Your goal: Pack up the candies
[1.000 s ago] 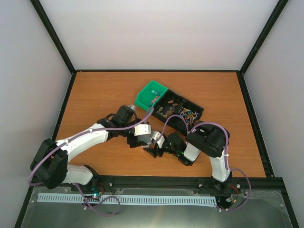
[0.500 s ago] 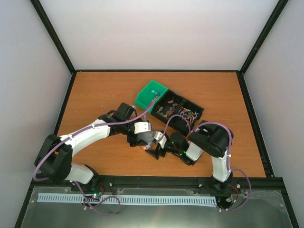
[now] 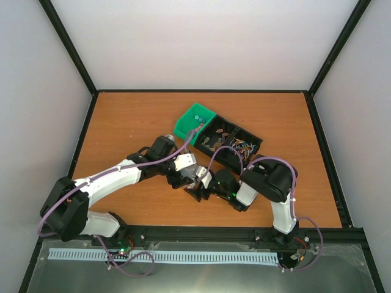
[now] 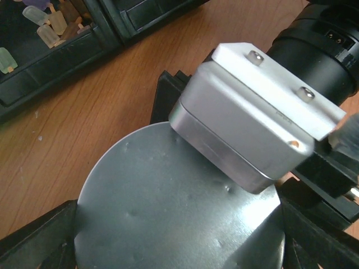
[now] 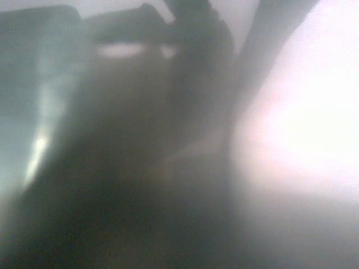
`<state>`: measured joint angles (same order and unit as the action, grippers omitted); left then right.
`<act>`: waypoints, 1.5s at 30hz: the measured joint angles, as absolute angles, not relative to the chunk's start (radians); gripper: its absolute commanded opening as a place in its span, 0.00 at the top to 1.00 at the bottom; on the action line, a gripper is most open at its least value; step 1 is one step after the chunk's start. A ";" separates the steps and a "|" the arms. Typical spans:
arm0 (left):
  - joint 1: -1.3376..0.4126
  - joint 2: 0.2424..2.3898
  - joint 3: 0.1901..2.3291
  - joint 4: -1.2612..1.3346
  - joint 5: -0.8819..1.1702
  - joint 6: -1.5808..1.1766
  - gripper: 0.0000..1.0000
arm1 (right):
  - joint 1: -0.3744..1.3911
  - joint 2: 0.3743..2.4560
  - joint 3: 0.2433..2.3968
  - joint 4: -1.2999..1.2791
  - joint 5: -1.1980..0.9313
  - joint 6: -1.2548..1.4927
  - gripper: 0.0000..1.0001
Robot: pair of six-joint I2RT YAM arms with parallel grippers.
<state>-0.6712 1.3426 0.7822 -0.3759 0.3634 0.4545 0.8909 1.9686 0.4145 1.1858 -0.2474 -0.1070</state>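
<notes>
At the middle of the worktop (image 3: pixel 122 122), a little before the arm bases, the left tool (image 3: pixel 188 177) and the right tool (image 3: pixel 203 185) meet at a silver piece (image 4: pixel 168 213) with a round edge and small dents. The left tool is spread wide. In the left wrist view the silver piece fills the gap, and its edges reach both black fingers (image 4: pixel 33 241), so I read this as a wide grip on it. About the right tool I cannot tell: its own camera shows only blur, and from above it is too small to judge. Its wrist is low, close beside the silver piece.

The candies (image 3: pixel 197 117) lie in the green bin (image 3: pixel 181 128), which stands turned against the worktop edges and touches the black tray (image 3: pixel 226 160). From both tools the bin is straight ahead, toward the far wall and well apart from them. The left arm is nearer, because its forearm passes just beside the bin, while the right arm must reach past the black tray. I think the next move depends on closing this gap between the candies and the silver piece.
</notes>
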 measured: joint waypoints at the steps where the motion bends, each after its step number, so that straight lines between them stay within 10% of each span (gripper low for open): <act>1: -0.672 1.343 0.782 -0.376 0.363 0.452 0.25 | 0.892 1.969 0.414 1.187 -0.248 -0.104 0.20; 13: -0.661 1.389 0.860 -0.580 0.507 0.845 0.26 | 0.876 1.968 0.347 1.260 -0.394 -0.169 0.40; 20: -0.641 1.444 0.913 -0.652 0.570 0.999 0.28 | 0.831 1.961 0.343 1.245 -0.495 -0.211 0.04; 34: -0.657 1.379 0.813 -0.376 0.441 0.449 0.25 | 0.815 1.948 0.349 1.254 -0.388 -0.129 0.01; 45: -0.663 1.383 0.816 -0.367 0.402 0.410 0.25 | 0.821 1.957 0.373 1.258 -0.355 -0.127 0.35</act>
